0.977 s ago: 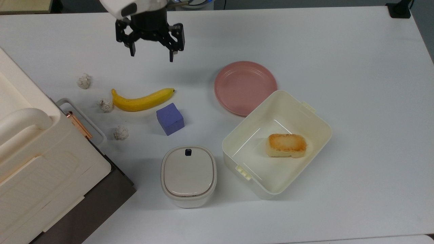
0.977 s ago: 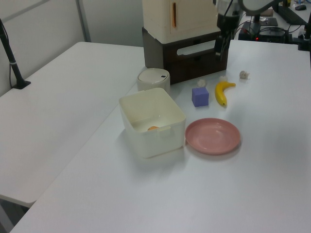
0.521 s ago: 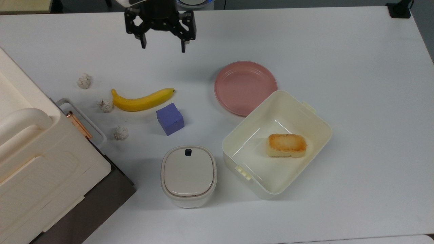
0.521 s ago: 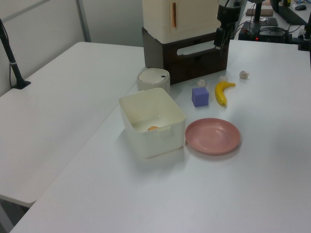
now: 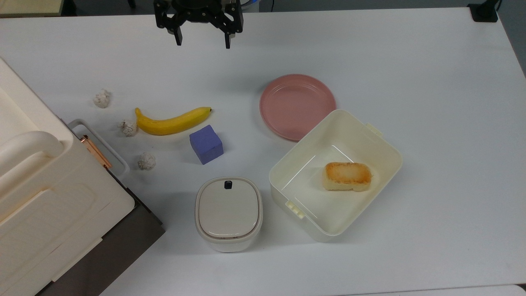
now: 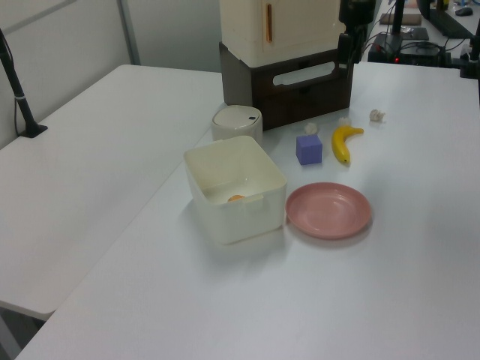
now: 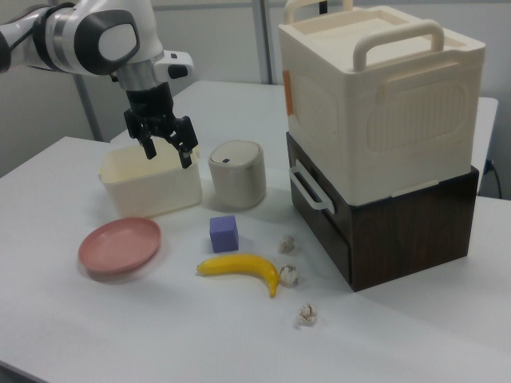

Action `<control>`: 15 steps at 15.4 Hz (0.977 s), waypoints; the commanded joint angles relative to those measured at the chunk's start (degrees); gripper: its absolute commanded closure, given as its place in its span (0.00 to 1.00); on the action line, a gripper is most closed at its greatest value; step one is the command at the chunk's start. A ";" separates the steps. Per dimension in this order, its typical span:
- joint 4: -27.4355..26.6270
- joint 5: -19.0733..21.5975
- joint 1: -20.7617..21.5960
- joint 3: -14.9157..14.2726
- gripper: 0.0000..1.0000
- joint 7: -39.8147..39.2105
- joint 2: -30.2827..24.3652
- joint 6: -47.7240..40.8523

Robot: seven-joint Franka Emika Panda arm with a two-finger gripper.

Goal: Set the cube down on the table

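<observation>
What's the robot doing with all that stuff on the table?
Right now it isn't holding anything. The robot's hand hangs open and empty in the air, near the top view's upper edge. The blue-purple cube sits by itself on the white table, next to a banana. A pink plate and a cream bin with a piece of bread inside are nearby.

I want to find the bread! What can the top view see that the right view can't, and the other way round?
The top view looks down into the bin and sees the toasted bread lying inside. The right view looks from the side and sees the robot's white arm and the handles on the cream box. Both show the cube resting on the table beside the banana, the pink plate and the open gripper.
</observation>
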 commanded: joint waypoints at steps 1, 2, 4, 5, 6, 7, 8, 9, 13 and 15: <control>0.35 1.27 -1.39 0.66 0.00 -2.83 -0.41 -1.97; 0.44 1.53 -1.48 0.57 0.00 -2.74 -0.41 -2.06; 0.53 2.50 -1.57 0.13 0.00 -2.83 -0.24 -2.06; 0.53 2.59 -1.57 0.04 0.00 -2.92 -0.33 -2.06; 0.53 2.59 -1.57 0.04 0.00 -2.92 -0.33 -2.06; 0.53 2.59 -1.57 0.13 0.00 -2.92 -0.24 -2.15; 0.53 2.68 -1.57 0.04 0.00 -2.74 -0.24 -2.15; 0.53 2.59 -1.48 0.04 0.00 -2.57 -0.33 -2.41; 0.53 2.59 -1.48 -0.05 0.00 -2.48 -0.24 -2.41; 0.53 2.59 -1.48 -0.05 0.00 -2.48 -0.33 -2.41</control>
